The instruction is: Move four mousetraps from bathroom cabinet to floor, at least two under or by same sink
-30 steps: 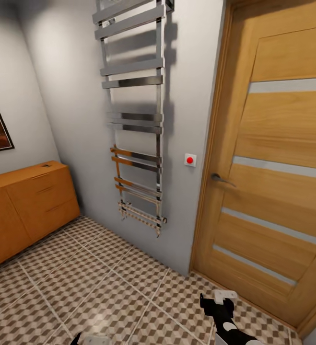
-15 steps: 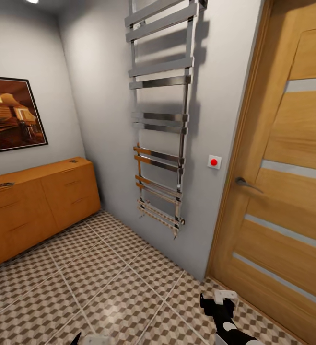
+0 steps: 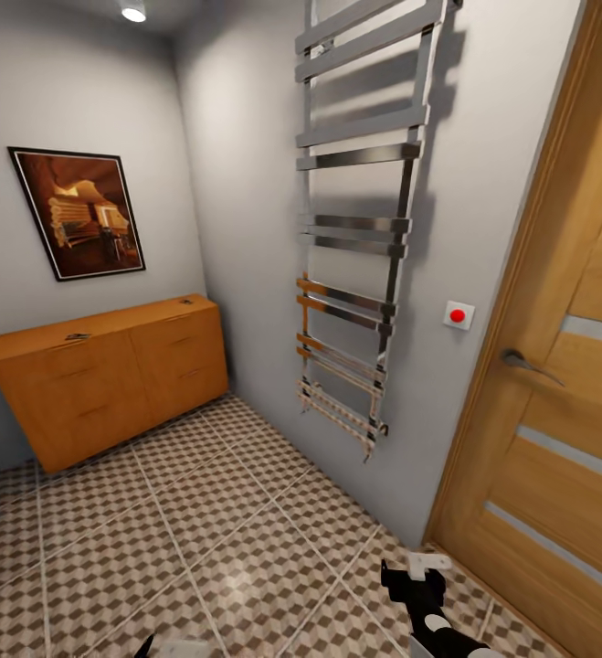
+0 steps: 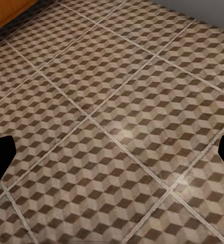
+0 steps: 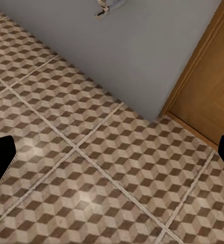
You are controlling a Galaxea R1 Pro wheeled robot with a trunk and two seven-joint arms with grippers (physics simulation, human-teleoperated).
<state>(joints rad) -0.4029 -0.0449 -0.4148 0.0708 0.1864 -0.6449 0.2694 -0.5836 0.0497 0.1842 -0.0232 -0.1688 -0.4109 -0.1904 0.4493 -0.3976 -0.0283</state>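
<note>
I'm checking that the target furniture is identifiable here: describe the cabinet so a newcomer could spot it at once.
Start at the framed picture on the grey left-hand wall. Directly below it, on the tiled bathroom floor, stands the cabinet. It is the only low, wide orange-brown wooden chest, with a flat top and bar-handled fronts, unlike the tall wooden door opposite.

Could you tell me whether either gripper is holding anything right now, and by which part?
Nothing is held. In both wrist views the jaws stand wide apart, with bare bathroom floor between them; the left gripper and right gripper are empty.
</note>
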